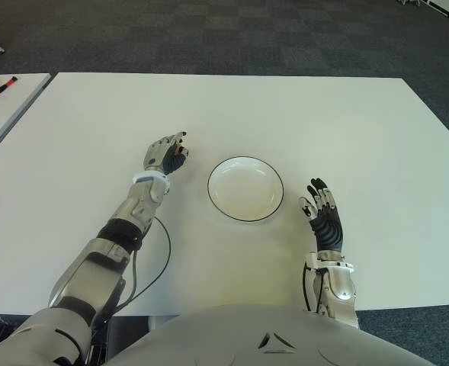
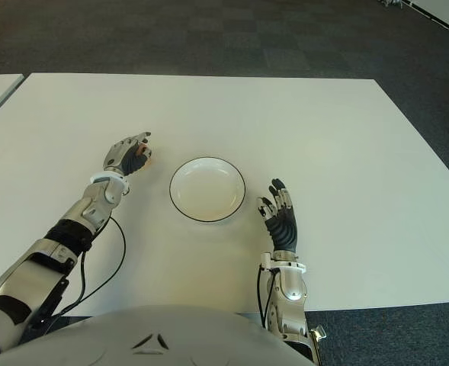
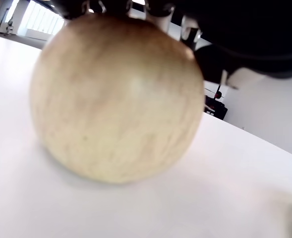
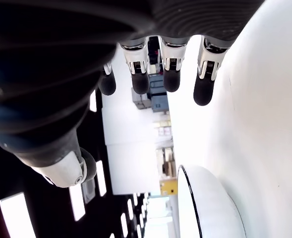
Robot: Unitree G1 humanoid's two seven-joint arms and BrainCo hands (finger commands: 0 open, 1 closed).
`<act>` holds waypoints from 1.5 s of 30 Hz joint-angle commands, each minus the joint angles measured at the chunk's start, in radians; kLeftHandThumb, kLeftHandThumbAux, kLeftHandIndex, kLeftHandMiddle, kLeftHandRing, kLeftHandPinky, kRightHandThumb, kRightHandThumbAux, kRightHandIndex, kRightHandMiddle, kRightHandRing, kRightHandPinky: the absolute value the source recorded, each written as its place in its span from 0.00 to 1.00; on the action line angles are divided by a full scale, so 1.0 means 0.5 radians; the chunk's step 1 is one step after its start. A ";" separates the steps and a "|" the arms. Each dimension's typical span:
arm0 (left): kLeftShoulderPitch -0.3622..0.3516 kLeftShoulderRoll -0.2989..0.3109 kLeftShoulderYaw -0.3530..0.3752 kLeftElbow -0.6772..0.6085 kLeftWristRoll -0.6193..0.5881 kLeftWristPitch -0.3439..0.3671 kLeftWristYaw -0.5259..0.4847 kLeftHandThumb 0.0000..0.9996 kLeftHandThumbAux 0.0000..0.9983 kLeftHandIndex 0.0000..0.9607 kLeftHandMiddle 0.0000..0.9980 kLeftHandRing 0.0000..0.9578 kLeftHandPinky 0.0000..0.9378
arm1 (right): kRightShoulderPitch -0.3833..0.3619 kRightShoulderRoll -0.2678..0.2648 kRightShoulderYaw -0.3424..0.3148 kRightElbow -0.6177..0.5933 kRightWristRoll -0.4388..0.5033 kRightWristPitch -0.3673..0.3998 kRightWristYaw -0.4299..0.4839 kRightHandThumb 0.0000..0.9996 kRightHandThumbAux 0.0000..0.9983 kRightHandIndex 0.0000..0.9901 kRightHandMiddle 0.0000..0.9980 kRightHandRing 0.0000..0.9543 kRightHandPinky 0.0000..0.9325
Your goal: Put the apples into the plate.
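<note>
From the eye views we see our left hand [image 1: 166,154] out on the white table [image 1: 346,130], its fingers curled down over something small whose top just peeks out by the fingertips. The plate [image 1: 245,188] sits just to the right of that hand, empty, with a thin dark rim. Our right hand [image 1: 323,216] shows on the far side of the plate from the left hand, close beside its rim, fingers straight and spread with nothing in them.

In the left wrist view we see the apple [image 3: 118,99], pale yellow, filling most of the frame and sitting on the table right under our palm. Dark fingers [image 3: 106,6] come down over its top, but the hand is not yet closed around it.

In the right wrist view our fingers [image 4: 170,74] hang loose and apart, holding nothing, and the plate's rim [image 4: 193,208] lies just beyond the fingertips.
</note>
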 commanded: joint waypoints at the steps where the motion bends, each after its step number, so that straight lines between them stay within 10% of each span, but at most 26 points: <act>1: 0.096 -0.024 -0.033 0.105 -0.003 0.034 -0.026 0.85 0.38 0.13 0.28 0.52 0.65 | -0.019 0.018 -0.005 0.009 0.030 0.046 0.000 0.38 0.65 0.07 0.03 0.06 0.19; 21: 0.098 -0.040 -0.020 0.109 -0.016 -0.008 0.081 0.87 0.40 0.13 0.40 0.66 0.76 | -0.036 0.015 -0.024 0.014 -0.008 0.070 -0.041 0.37 0.65 0.08 0.04 0.07 0.20; 43: 0.122 -0.110 0.109 0.157 -0.133 -0.235 0.356 0.85 0.45 0.45 0.63 0.70 0.68 | -0.042 0.002 -0.027 0.016 -0.052 0.082 -0.095 0.37 0.65 0.06 0.03 0.05 0.17; 45: 0.120 -0.116 0.116 0.169 -0.139 -0.253 0.383 0.80 0.56 0.45 0.64 0.70 0.68 | -0.042 0.000 -0.026 0.017 -0.052 0.076 -0.093 0.36 0.65 0.06 0.03 0.05 0.17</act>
